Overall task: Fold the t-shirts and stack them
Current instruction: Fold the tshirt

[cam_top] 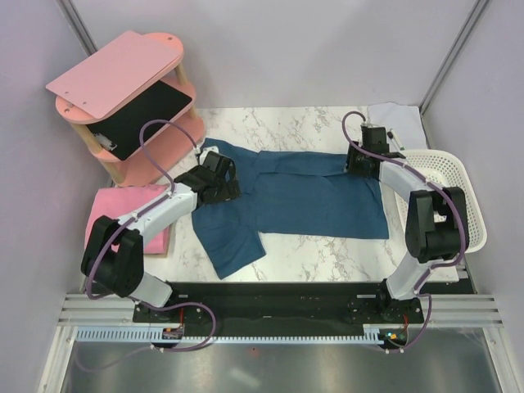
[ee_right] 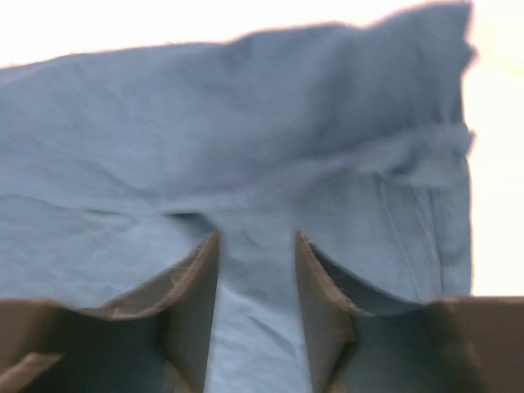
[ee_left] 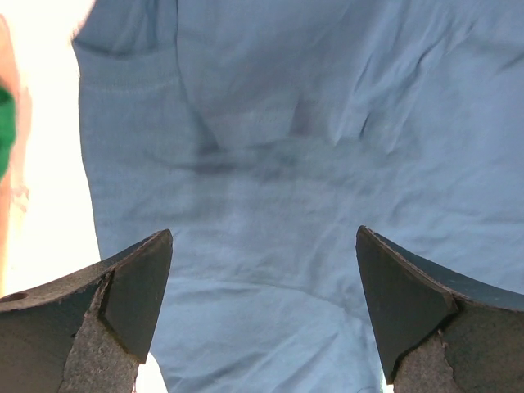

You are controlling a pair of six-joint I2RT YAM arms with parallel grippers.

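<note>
From above, the teal-blue t-shirt (cam_top: 303, 196) lies spread on the table (cam_top: 311, 254) between the two grippers, one sleeve splayed towards the near edge. The risk is an uneven fold: if only one end is lifted, the cloth is likely to drag and bunch. The left gripper (cam_top: 219, 176) sits over its end of the shirt and the right gripper (cam_top: 359, 162) over the opposite far corner. The pink t-shirt (cam_top: 123, 205) lies outboard of the left gripper, beside that arm.

In the left wrist view, a closing pinch may take only a wrinkle and slip. The jaws stand fully apart and hold nothing, with the shirt flat just beyond them.

In the right wrist view, cloth could snag on a finger if the arm lifts. The jaws are partway apart, with a strip of shirt between them; whether the pads touch it is unclear.
</note>
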